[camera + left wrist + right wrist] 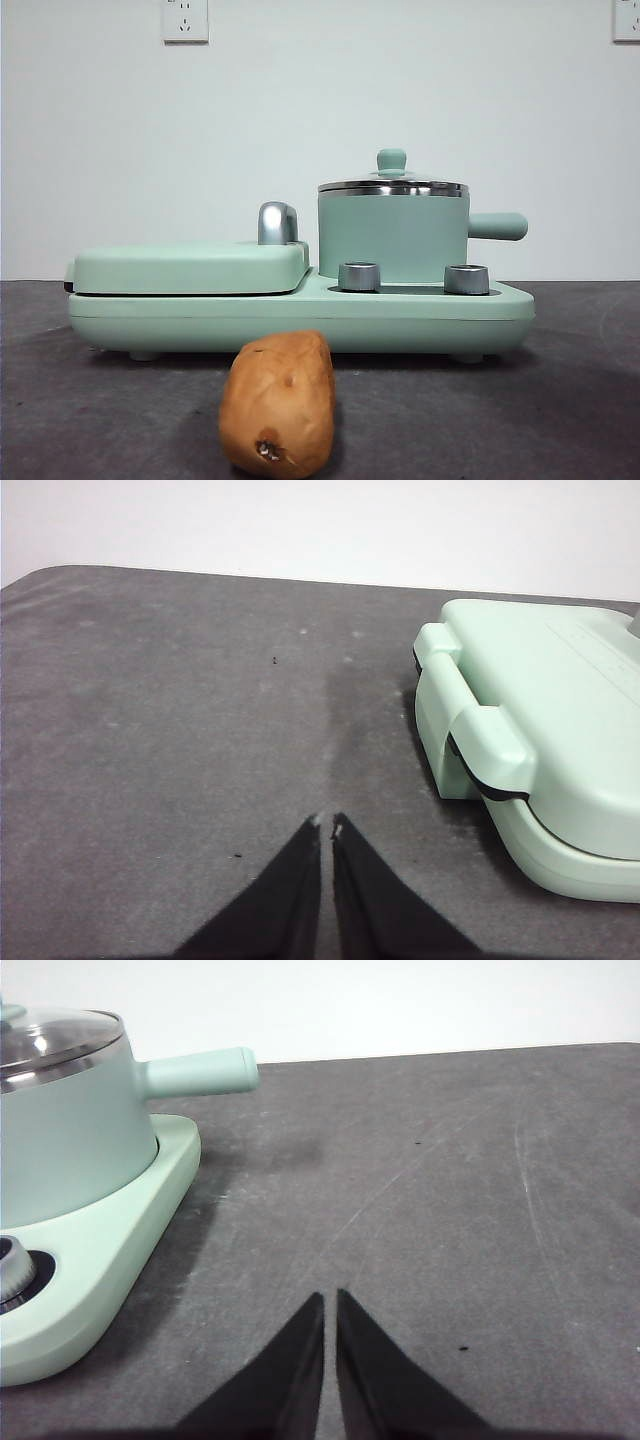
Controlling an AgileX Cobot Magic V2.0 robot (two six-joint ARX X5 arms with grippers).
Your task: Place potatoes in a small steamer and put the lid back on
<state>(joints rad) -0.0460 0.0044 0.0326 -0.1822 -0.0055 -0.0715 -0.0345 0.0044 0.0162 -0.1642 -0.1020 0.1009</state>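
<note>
Potato [278, 403] before cooker base [300, 320] — lid [392, 184] closing steamer [392, 236].

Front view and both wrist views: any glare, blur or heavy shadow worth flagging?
Front view: even light, potato near and slightly soft, steel rim of the lid shows bright glare. Left wrist view: sharp, a dark shadow band on the table beside the griddle plate. Right wrist view: reflections on the glass lid, soft shadow beside the steamer.
</note>
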